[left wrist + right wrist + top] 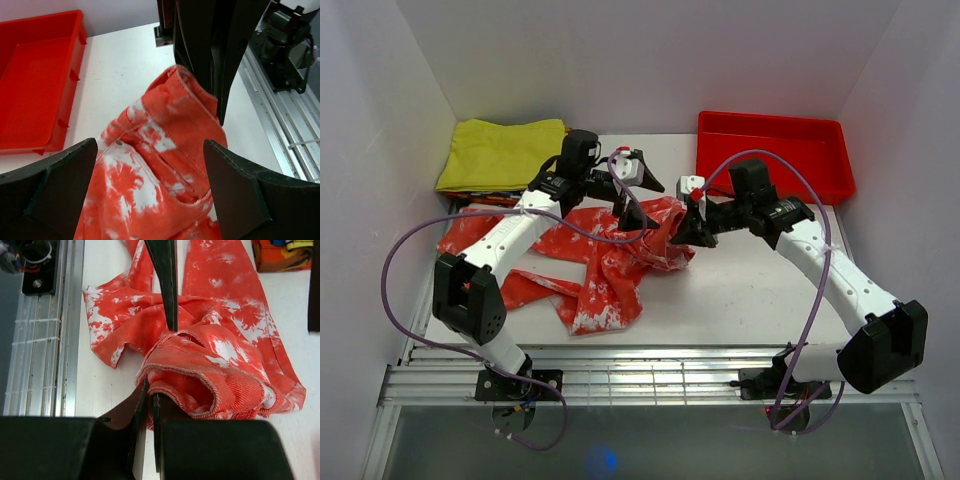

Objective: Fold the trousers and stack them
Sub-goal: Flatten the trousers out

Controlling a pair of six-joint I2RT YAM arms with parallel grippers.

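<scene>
Crumpled on the white table [750,290], the red-orange mottled trousers [600,270] are pinched at the waistband by the closed right gripper [150,396], the left gripper [149,150] hanging wide open and empty just above them, a folded yellow garment [500,152] and red plastic tray [775,150] beyond

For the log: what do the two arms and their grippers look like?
The left arm and right arm have white links and chunky black joints; each trails a purple cable. The left gripper and right gripper have black bodies, a red dot and black tapered fingers.
</scene>
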